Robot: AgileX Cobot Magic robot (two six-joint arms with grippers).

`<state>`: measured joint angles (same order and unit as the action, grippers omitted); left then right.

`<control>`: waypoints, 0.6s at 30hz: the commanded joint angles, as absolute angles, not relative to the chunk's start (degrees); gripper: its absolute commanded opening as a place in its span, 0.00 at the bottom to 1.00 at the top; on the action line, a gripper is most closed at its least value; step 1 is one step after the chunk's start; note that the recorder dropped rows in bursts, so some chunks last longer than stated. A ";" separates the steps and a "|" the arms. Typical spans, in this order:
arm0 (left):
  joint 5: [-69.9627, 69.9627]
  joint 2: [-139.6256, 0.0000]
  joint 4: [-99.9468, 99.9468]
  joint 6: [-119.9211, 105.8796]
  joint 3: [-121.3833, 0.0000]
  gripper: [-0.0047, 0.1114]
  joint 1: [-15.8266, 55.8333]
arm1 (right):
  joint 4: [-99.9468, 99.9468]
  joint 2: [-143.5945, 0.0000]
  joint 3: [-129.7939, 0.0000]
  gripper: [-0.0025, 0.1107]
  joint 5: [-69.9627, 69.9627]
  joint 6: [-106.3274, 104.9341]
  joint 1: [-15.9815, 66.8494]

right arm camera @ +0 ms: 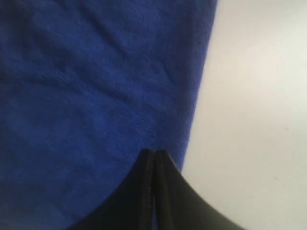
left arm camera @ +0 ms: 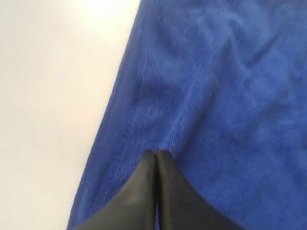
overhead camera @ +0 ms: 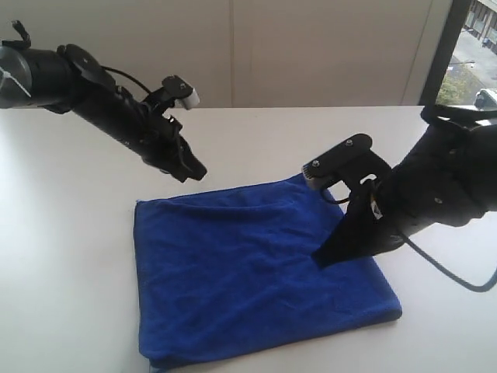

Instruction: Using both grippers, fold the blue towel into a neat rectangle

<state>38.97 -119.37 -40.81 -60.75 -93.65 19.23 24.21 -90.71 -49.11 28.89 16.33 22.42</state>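
- Closest to me, the blue towel (overhead camera: 248, 272) lies flat on the table (overhead camera: 70, 256), a rough rectangle skewed a little to the table edge. Its near left corner looks thick, as if more than one layer is stacked there, so I'd judge at least one fold is already in.
- The cloth has a few soft wrinkles across the middle. The far edge bows rather than running straight, so it isn't tidy yet.
- A little further back, the right gripper (overhead camera: 320, 260) points down onto the right part of the towel, close to its right edge. Its jaws are pressed together with no cloth between them. The tip hovers above the surface, perhaps to pin or smooth it next.
- Beyond that, the left gripper (overhead camera: 194, 169) hangs in the air over the towel's far left edge. It is angled down at the cloth, with jaws likewise closed and nothing in them.
- With both claws empty and one at each side, my guess is they are between grabs. Each would have to open and take an edge or corner before another fold.
- The tabletop is plain matt white, smooth, with nothing else on it that I can see. The soft pile should slide on it easily, so a one-sided pull could drag the whole towel.
- Behind the table stands a pale panelled wall (overhead camera: 311, 47).
- At the far right is a dark-framed window (overhead camera: 474, 47) with daylight and a blurred street outside.
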 commanded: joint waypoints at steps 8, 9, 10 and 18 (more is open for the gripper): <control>38.44 -126.86 -46.59 -64.41 -101.16 0.04 23.99 | 4.51 -96.41 -49.38 0.02 15.81 0.00 29.83; 38.44 -127.59 -46.59 -64.24 -101.80 0.04 24.09 | 4.51 -97.22 -49.38 0.02 15.52 0.00 30.30; 38.78 -128.47 -46.59 -64.01 -102.39 0.04 24.16 | 4.51 -98.15 -49.38 0.02 15.24 0.00 30.87; 38.82 -130.32 -45.61 -63.36 -103.22 0.04 24.72 | 4.51 -101.42 -49.38 0.02 13.10 0.00 32.58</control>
